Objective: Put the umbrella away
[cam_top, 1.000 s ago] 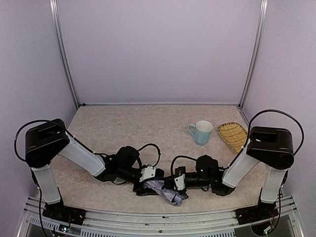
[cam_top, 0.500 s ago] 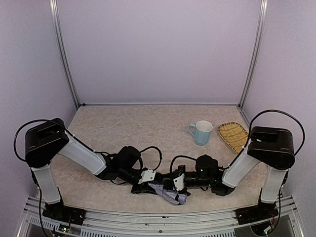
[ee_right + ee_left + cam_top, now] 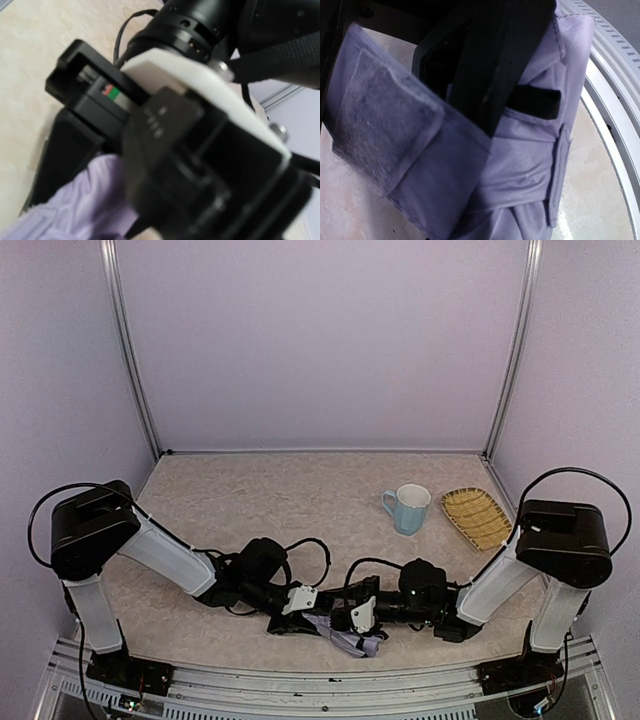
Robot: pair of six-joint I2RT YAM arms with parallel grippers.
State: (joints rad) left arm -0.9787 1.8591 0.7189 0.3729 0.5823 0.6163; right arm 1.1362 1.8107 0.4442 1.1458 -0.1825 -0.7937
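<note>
The umbrella (image 3: 352,641) lies crumpled on the counter (image 3: 290,500) near its front edge, between the two wrists. The left pincer (image 3: 312,612) is nearly closed and grasps the umbrella's strap tab (image 3: 375,115), one black finger (image 3: 490,75) pressed against the lavender cloth. The right pincer (image 3: 343,622) sits just beside the fabric. Its own view is blurred, but it is partly open.

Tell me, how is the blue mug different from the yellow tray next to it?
The mug is light blue; the woven tray is yellowish-tan. The mug stands tall and round with a handle; the tray lies flat and shallow. The mug looks smooth; the tray looks ribbed. Both sit side by side on the table.
</note>
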